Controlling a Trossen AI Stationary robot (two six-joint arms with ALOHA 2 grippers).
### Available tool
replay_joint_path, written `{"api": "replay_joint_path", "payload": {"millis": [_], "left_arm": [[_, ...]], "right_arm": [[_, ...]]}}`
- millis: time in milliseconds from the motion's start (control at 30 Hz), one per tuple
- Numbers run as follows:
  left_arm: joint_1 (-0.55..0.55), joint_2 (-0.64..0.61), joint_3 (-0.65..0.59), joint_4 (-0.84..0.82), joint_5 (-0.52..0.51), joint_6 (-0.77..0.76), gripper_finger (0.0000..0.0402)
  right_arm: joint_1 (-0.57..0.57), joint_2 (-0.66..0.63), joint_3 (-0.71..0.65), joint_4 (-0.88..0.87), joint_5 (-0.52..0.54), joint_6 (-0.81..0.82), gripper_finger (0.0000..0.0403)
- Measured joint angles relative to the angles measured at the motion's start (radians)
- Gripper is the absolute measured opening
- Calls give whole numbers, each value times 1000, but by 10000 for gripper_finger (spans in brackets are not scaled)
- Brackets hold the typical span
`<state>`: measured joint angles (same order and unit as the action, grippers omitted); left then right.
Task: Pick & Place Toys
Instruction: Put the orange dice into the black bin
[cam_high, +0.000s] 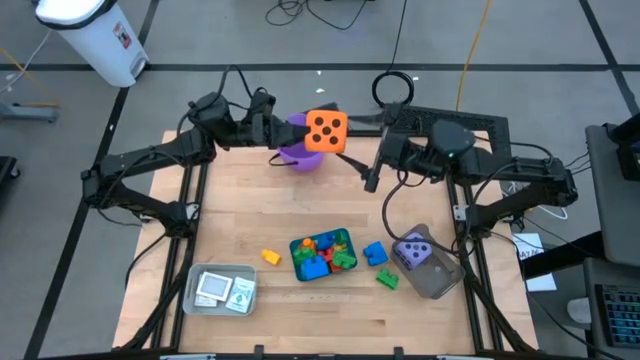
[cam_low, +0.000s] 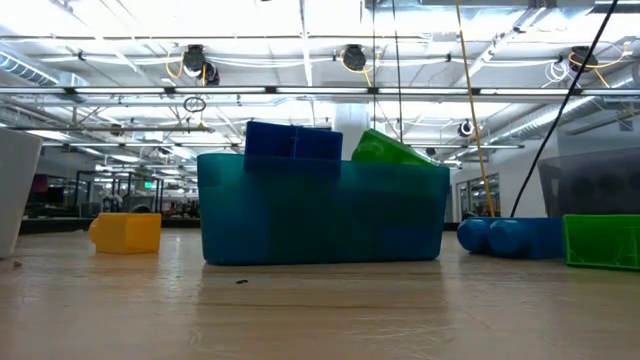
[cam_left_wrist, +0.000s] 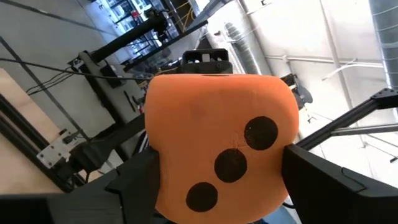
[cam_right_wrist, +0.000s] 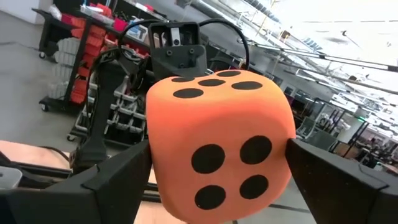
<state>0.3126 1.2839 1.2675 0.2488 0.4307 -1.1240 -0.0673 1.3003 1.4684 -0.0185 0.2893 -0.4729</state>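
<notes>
Left gripper (cam_high: 298, 130), high view: it reaches in from the left and pinches the orange die (cam_high: 325, 131), which hangs in the air above the purple bucket (cam_high: 300, 158) at the far end of the wooden table (cam_high: 240, 210). The right gripper (cam_high: 354, 126) meets the same die from the other side, fingers spread. In my judgement this is a transfer between arms or a release into the bucket.

A teal tray (cam_high: 350, 240) holds mixed bricks. A yellow brick (cam_high: 270, 257), a blue brick (cam_high: 375, 252) and a green brick (cam_high: 387, 280) lie loose beside it. The purple die (cam_high: 414, 251) sits in a grey tray (cam_high: 443, 283), and the cards (cam_high: 213, 288) lie in a clear tray (cam_high: 195, 300).

Low view: neither arm shows. The teal tray is translucent, smooth-walled plastic, with a blocky blue brick and an angular green brick showing above its rim.

Left wrist view: dark fingers (cam_left_wrist: 134, 180) bear on both flanks of the die. Its skin is matt with softly rounded corners and flat black dots, and it looks like foam, so it probably yields under grip.

Right wrist view: dark fingers (cam_right_wrist: 118, 180) straddle the die, and firm contact is not confirmed. Four dots face the camera.
</notes>
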Motion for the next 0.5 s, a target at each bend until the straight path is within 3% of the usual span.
{"api": "replay_joint_path", "payload": {"millis": [333, 500], "left_arm": [[-5, 0, -1, -53, 142, 8, 291], [-6, -2, -1, -72, 166, 19, 291]], "right_arm": [[3, -1, -51, 29, -90, 68, 358], [3, -1, -74, 55, -134, 111, 358]]}}
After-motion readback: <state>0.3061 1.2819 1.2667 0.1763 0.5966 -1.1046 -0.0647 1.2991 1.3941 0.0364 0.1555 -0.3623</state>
